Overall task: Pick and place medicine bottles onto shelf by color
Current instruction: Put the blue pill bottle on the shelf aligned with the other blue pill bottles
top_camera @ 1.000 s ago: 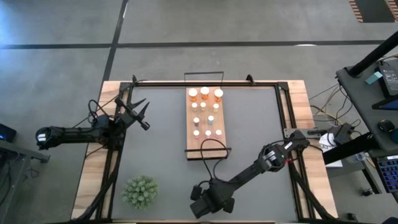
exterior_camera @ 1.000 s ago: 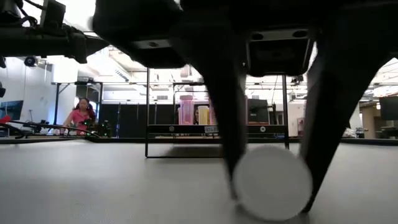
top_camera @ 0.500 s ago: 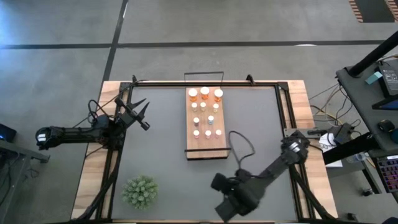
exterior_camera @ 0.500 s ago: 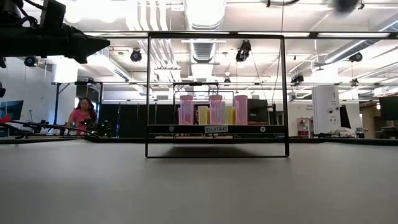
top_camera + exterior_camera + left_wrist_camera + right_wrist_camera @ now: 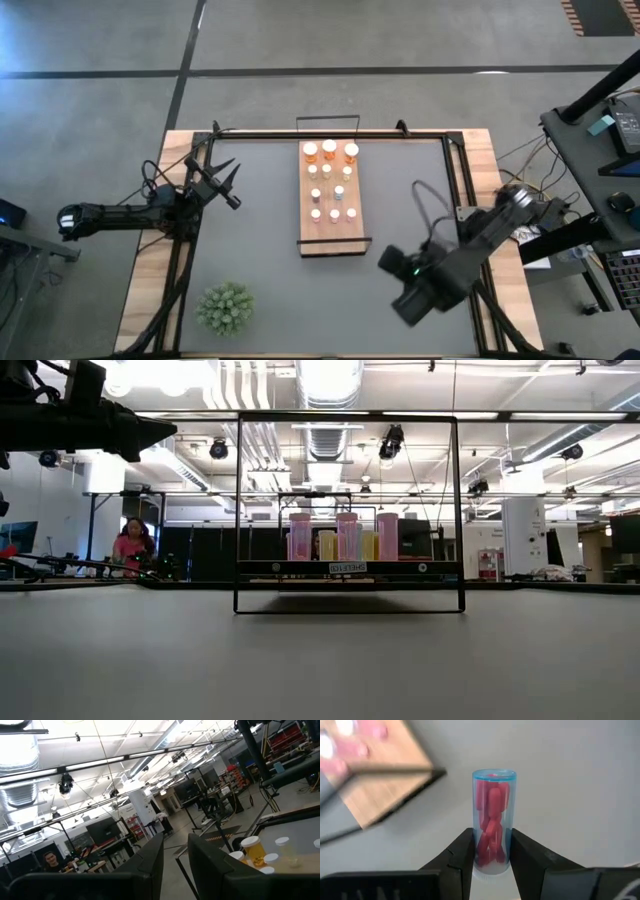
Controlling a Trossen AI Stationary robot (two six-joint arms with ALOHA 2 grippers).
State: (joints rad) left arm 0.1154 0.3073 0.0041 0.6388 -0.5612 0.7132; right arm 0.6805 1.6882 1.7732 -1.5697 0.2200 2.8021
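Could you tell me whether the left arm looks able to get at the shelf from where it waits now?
Probably yes. The left pincer, open and empty, hangs by the table's left edge, and the grey tabletop between it and the shelf is bare. The right pincer, holding a bottle, is off to the other side.

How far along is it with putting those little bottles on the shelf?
Well along: about ten white-capped bottles already stand on the long light-wood shelf. In hand: the right gripper, near the table's right side, has its fingers shut on a clear blue bottle of red pills. That one remains to be placed. The left gripper waits at the left edge.
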